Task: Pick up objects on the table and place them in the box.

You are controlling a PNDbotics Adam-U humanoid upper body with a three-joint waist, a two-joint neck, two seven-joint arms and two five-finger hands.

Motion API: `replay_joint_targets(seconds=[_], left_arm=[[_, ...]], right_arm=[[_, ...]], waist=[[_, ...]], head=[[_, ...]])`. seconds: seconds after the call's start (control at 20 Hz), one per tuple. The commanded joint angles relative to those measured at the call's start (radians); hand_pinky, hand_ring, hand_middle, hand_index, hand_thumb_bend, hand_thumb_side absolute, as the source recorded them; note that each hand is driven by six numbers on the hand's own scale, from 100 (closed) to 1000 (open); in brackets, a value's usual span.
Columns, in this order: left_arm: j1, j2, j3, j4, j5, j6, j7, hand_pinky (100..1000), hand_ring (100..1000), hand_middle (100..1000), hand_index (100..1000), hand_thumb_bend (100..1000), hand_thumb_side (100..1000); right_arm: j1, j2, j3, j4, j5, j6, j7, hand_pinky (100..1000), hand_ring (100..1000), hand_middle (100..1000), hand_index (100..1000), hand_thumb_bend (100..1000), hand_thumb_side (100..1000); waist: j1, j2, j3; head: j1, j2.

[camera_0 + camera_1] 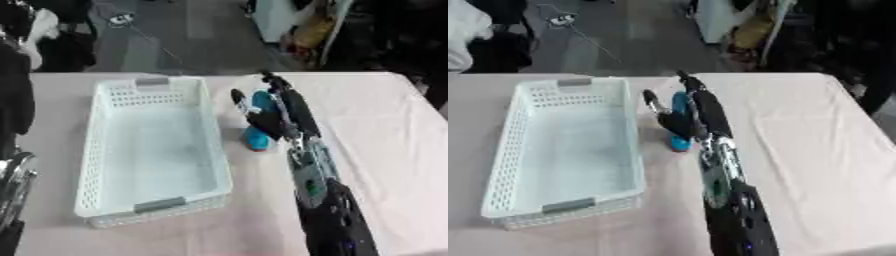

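- blue object (259, 131), a bottle-like thing with a reddish bit at its lower end, stands on the pale tablecloth (376, 130) just right of the white perforated box (154, 150), apart from the box's right wall.
- its long axis is upright, lower end on the cloth, upper end partly behind the right hand (273, 117).
- we see our right arm reaching in from the lower right, the hand over the blue object, thumb to the object's left and fingers stretched over its right and far side.
- fingers look straight or only lightly bent around the object; we cannot tell whether they touch it, and we judge the grasp not yet closed.
- the left hand does not clearly show; only black and metal parts sit at the left edge, so the right hand is plainly the nearer one.
- the box appears empty, its long side running away from us, grey handles at near and far ends.
- we judge the coming move as close, lift, then a short carry leftward over the box's right rim.
- open cloth lies to the right and in front; the rim on the left is the one edge to clear, so the lift needs height before the sideways travel.
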Motion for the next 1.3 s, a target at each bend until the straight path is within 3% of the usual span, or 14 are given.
replay_joint_targets(seconds=[0.05,0.55,1.0,1.3], left_arm=[[-0.017,0.016,0.003,-0.015,0.006,-0.001,-0.004,817,817,890,920,302,957],[-0.015,0.017,0.004,-0.015,0.005,-0.001,-0.005,817,817,890,920,301,957],[-0.010,0.020,0.003,-0.015,0.004,0.000,-0.006,817,817,891,920,300,957],[-0.010,0.020,0.003,-0.015,0.005,0.000,-0.007,819,817,891,920,300,956]], right_arm=[[-0.023,-0.017,-0.007,0.009,0.010,0.001,-0.005,816,815,867,1000,493,937],[-0.028,-0.029,-0.013,0.024,-0.005,-0.002,-0.013,808,809,861,1000,486,935],[-0.029,-0.036,-0.016,0.007,-0.126,0.005,-0.030,753,768,827,995,483,930],[-0.029,-0.039,-0.019,0.033,-0.137,0.009,-0.023,752,768,828,995,476,927]], waist=[[0.008,-0.009,0.002],[0.010,-0.009,-0.001],[0.012,-0.009,-0.006],[0.012,-0.008,-0.006]], head=[[-0.001,-0.006],[-0.001,-0.007],[-0.002,-0.004],[-0.001,-0.005]])
